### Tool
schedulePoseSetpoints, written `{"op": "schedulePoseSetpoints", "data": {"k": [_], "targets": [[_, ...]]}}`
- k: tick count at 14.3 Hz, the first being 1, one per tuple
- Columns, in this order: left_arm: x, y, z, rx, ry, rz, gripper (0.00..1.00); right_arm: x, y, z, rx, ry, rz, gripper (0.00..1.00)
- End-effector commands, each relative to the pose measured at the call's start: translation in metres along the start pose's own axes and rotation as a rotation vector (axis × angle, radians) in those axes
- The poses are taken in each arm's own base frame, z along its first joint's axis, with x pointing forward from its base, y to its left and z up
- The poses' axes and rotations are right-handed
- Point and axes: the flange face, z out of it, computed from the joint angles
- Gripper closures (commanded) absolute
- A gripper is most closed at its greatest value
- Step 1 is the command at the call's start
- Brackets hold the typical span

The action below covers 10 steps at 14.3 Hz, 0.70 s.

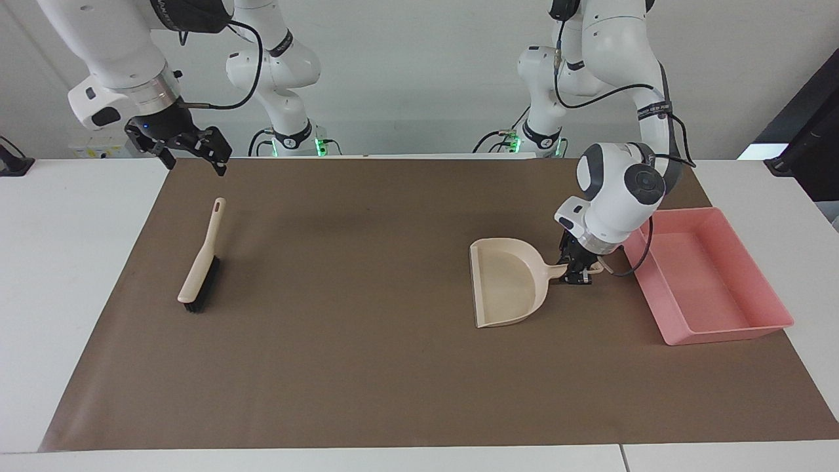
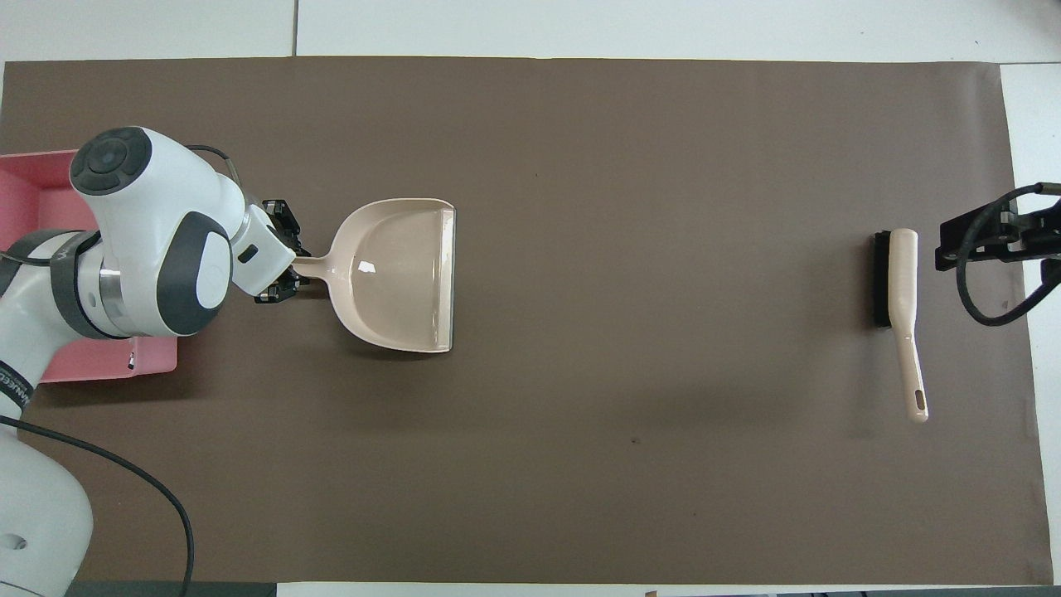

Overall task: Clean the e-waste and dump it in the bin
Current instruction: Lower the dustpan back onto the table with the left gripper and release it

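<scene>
The bench (image 1: 85, 275) is white, and a brown mat (image 1: 367, 367) covers nearly all of it in both views. No e-waste shows anywhere on it, nor in the bin as far as its floor can be seen.

The pink bin (image 1: 711, 278) sits at the right of the facing view, partly hidden by the left arm in the overhead view, where it shows at the left edge (image 2: 25, 178).

The beige dustpan (image 1: 508, 283) lies just beside the bin, right of centre in the facing view, its wide mouth turned toward the middle of the mat. The left gripper (image 1: 577, 269) is down at the dustpan's handle with its fingers opening around it; the overhead view shows it there too (image 2: 280, 261).

The brush (image 1: 202, 259), beige with black bristles, lies at the left of the facing view, well apart from the dustpan, its handle pointing toward the robots.

The right gripper (image 1: 190, 149) hangs in the air at the upper left of the facing view, over the mat's edge nearest the robots, fingers spread and holding nothing. It is apart from the brush.
</scene>
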Motion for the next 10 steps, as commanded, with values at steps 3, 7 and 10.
{"op": "schedulePoseSetpoints", "data": {"k": [3, 7, 10], "targets": [[0.001, 0.009, -0.037, -0.002, 0.031, -0.056, 0.01, 0.000, 0.003, 0.001, 0.003, 0.006, -0.016, 0.00], [-0.023, 0.004, -0.065, -0.038, 0.029, -0.190, 0.01, 0.000, 0.003, 0.002, 0.003, 0.005, -0.016, 0.00], [-0.060, 0.004, -0.074, -0.048, 0.024, -0.255, 0.01, 0.000, 0.003, 0.001, 0.003, 0.006, -0.016, 0.00]]}}
